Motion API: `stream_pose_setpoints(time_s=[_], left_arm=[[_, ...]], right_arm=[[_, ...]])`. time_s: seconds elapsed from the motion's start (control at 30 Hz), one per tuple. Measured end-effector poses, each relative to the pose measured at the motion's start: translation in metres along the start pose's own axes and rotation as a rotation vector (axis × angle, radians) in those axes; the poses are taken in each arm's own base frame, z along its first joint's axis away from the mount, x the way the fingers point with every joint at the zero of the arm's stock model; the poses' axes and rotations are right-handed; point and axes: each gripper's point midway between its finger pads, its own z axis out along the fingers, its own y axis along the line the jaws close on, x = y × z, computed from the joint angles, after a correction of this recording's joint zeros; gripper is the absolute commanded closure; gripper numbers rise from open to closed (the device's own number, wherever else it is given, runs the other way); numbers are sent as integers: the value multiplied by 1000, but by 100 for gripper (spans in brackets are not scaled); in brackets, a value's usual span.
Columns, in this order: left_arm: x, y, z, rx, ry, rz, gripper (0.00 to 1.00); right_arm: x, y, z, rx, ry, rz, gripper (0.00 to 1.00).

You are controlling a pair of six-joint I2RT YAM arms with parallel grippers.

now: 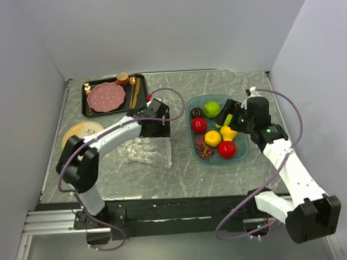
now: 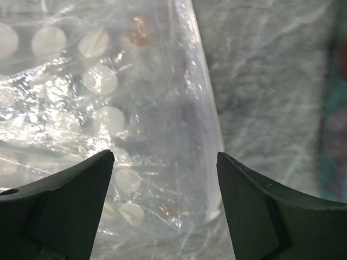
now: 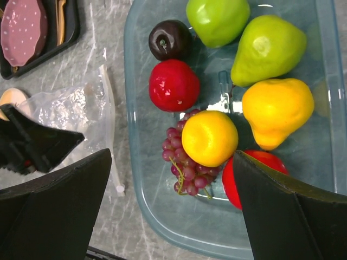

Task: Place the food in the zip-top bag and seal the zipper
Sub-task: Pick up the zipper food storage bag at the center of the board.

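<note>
The toy fruits lie in a teal tray [image 1: 243, 151]: green apple [image 3: 218, 19], green pear [image 3: 265, 49], yellow pear [image 3: 277, 108], orange ball [image 3: 209, 138], red apple [image 3: 174, 85], dark plum [image 3: 169, 39], grape bunch [image 3: 181, 165] and a second red fruit [image 1: 226, 149]. The clear zip-top bag [image 1: 145, 150] lies flat left of the tray, its white zipper [image 3: 110, 127] along the tray-side edge. My left gripper [image 2: 165, 160] is open just above the bag's zipper edge [image 2: 203, 108]. My right gripper [image 3: 171, 162] is open above the tray, holding nothing.
A black tray [image 1: 112, 94] at the back left holds a pink dotted plate [image 1: 106, 97], an orange cup [image 1: 122, 78] and gold cutlery. A yellowish plate [image 1: 79, 133] sits at the left. The grey walls close in on both sides.
</note>
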Motion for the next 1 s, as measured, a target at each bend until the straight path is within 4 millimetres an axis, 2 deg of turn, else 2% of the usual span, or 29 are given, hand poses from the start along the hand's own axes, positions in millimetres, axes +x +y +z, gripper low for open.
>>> stream_pose_setpoints(time_s=[0.1,0.2,0.4,0.53,0.63,0.7,0.87,1.0], left_arm=[[-1,-1,7,-51,0,21,21],[0,-13,8,-48,-5,37,26],[15,-28,13,-41,17,29,35],[24,-30,24,-50,35,12,36],[27,-31,32,-53,43,-1,39],[31,-32,38,-58,50,0,45],[43,-30,52,-83,82,10,48],[45,-30,55,-88,89,11,51]], right_arm=[[0,-1,-4,4,-13,-1,0],[1,-2,-4,4,-12,-1,0],[6,-6,-3,19,1,-4,0],[7,-8,-3,22,3,-6,0],[13,-11,-2,31,15,-4,0],[17,-14,-2,39,21,-3,0],[18,-16,-3,44,26,-3,0],[19,-16,-2,45,27,-3,0]])
